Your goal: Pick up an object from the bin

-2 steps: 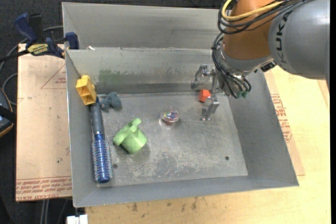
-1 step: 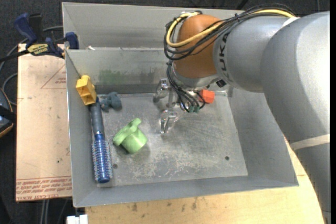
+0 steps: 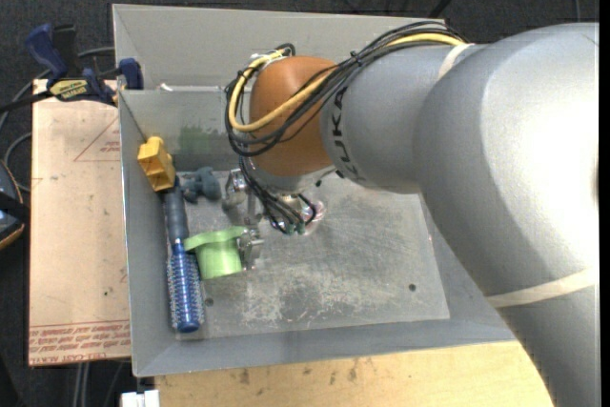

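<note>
Gripper (image 3: 250,241), largely hidden, beside green cup (image 3: 215,255).

Reaches in from the view's right with a thick grey arm (image 3: 457,138), widest at the lower right and narrowing toward the wrist. Carries a rounded orange cover (image 3: 291,133) at the wrist, looped with yellow and black cables (image 3: 250,124) running back along the arm. Points the end effector (image 3: 246,222) downward beneath that cover, left of centre, with small coloured wires (image 3: 292,222) beside it.
</note>
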You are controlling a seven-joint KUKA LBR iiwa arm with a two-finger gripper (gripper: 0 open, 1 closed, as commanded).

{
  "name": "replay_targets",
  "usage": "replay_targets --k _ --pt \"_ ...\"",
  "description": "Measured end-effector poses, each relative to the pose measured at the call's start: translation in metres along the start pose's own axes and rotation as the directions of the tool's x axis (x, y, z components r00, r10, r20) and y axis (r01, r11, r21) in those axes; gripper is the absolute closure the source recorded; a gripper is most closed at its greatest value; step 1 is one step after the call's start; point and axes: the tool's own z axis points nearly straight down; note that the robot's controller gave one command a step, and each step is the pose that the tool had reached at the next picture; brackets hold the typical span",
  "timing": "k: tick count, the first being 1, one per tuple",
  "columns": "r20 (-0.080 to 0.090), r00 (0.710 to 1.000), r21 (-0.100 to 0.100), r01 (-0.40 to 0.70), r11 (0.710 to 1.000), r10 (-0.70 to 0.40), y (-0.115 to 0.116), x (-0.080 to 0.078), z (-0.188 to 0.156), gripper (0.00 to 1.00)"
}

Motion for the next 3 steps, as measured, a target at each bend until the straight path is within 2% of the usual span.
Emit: replay_targets --k 1,2,3 --pt "-0.008 0.997 0.007 0.072 0.997 -0.072 0.040 0.020 -0.001 0.00" --pt "-0.005 0.998 0.006 0.069 0.998 -0.069 0.039 0.018 -0.002 1.00" --pt "0.009 0.985 0.003 0.171 0.985 -0.171 0.052 0.009 -0.126 1.00"
